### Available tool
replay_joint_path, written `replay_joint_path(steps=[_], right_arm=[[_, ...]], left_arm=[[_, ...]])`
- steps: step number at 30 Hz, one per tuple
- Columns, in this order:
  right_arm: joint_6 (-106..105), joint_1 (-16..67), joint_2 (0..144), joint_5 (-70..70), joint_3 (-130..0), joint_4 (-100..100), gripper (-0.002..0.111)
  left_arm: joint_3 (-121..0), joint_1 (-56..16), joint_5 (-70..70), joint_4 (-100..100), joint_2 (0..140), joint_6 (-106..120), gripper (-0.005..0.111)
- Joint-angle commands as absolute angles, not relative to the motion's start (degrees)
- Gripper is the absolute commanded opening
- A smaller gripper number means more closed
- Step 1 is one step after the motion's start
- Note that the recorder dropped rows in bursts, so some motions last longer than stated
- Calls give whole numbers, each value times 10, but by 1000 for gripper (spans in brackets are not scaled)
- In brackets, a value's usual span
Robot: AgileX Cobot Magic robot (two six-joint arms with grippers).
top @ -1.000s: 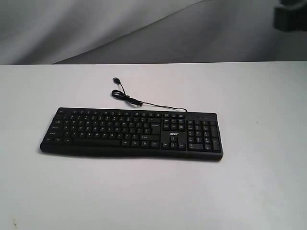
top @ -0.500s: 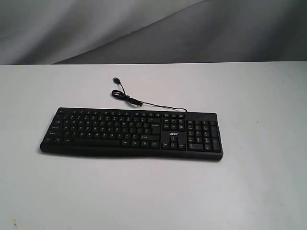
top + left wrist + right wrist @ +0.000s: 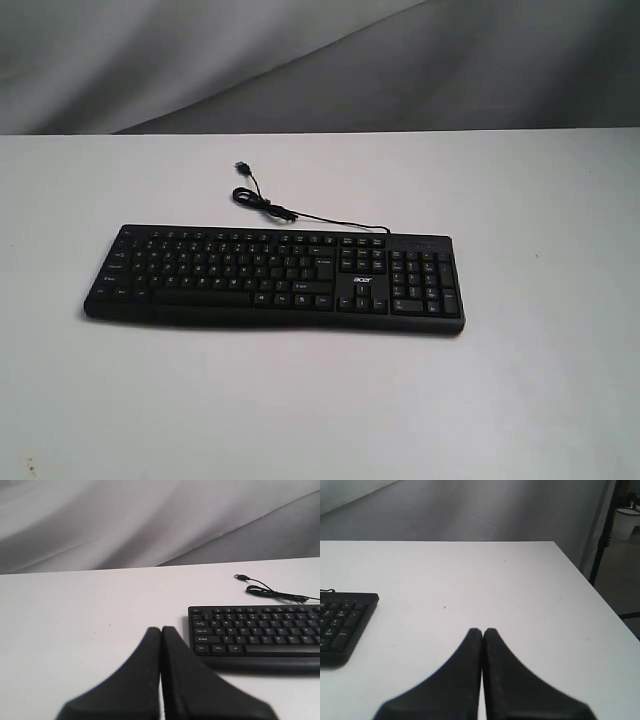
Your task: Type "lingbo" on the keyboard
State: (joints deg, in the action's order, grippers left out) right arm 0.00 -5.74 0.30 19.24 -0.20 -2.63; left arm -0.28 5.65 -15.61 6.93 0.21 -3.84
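Note:
The black keyboard (image 3: 275, 280) lies flat on the white table, its thin cable (image 3: 300, 212) curling away toward the back. Neither arm shows in the exterior view. In the left wrist view my left gripper (image 3: 161, 630) is shut with nothing in it, hovering over bare table just off the keyboard's (image 3: 255, 632) Ctrl-and-Shift end. In the right wrist view my right gripper (image 3: 482, 631) is also shut and empty, over bare table well clear of the keyboard's number-pad corner (image 3: 345, 625).
The white table (image 3: 520, 400) spreads wide around the keyboard. Its far right corner and side edge (image 3: 590, 587) show in the right wrist view, with a dark stand (image 3: 602, 535) beyond. A grey cloth backdrop (image 3: 300, 60) hangs behind.
A dark arm part at the exterior view's upper right corner one second ago has left the picture. The keyboard and cable have not moved.

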Motion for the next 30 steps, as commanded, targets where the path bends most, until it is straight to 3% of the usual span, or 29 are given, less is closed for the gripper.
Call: replay_joint_path(steps=[1, 30], right_arm=[[0, -62, 0, 191, 0, -19, 0], [3, -62, 0, 191, 0, -3, 0]], left_arm=[[0, 57, -152, 67, 0, -40, 1], [0, 57, -152, 67, 0, -40, 1]])
